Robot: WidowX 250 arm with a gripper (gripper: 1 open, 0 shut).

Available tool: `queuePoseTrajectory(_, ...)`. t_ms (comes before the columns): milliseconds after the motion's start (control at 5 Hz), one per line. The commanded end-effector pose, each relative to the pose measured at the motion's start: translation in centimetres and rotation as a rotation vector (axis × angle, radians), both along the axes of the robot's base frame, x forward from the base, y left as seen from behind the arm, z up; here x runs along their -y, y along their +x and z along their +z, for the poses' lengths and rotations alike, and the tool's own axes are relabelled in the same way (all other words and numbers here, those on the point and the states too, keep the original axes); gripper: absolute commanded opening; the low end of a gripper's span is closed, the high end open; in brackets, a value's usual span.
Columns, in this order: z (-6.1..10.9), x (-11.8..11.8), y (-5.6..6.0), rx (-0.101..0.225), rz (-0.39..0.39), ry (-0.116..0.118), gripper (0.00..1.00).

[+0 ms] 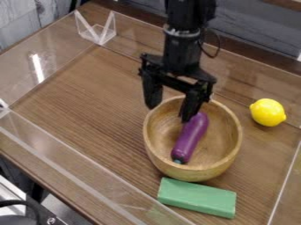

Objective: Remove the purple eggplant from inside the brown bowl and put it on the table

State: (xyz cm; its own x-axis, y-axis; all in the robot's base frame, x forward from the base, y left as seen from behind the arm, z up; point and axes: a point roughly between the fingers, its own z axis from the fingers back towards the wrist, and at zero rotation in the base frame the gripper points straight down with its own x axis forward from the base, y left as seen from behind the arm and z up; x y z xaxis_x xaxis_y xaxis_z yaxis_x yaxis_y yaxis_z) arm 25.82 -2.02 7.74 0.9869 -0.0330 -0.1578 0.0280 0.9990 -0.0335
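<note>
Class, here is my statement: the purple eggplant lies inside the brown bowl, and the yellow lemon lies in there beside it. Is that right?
Not quite: the camera view shows the yellow lemon outside the brown bowl, on the table. The purple eggplant is inside.

eggplant (189, 138): glossy deep purple
bowl (157, 148): light tan-brown
table (70, 105): brown, wood grain
sponge (196, 198): flat green
lemon (268, 112): solid bright yellow
gripper (171, 98): black

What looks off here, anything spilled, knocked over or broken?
Nothing stands out: the wooden bowl sits upright with the purple eggplant inside, and the lemon and green sponge lie on the table, with no visible spill or damage.
</note>
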Motion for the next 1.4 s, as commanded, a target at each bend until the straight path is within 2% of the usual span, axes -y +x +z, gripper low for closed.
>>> queuePoseTrajectory(0,1.3,0.9,0.3,0.089,-0.014,-0.009,1.00)
queuePoseTrajectory(600,0.0,2.6,0.3,0.120,-0.028,-0.027,1.00)
queuePoseTrajectory(1200,-1.6,3.6,0.5,0.128,-0.032,-0.030,1.00)
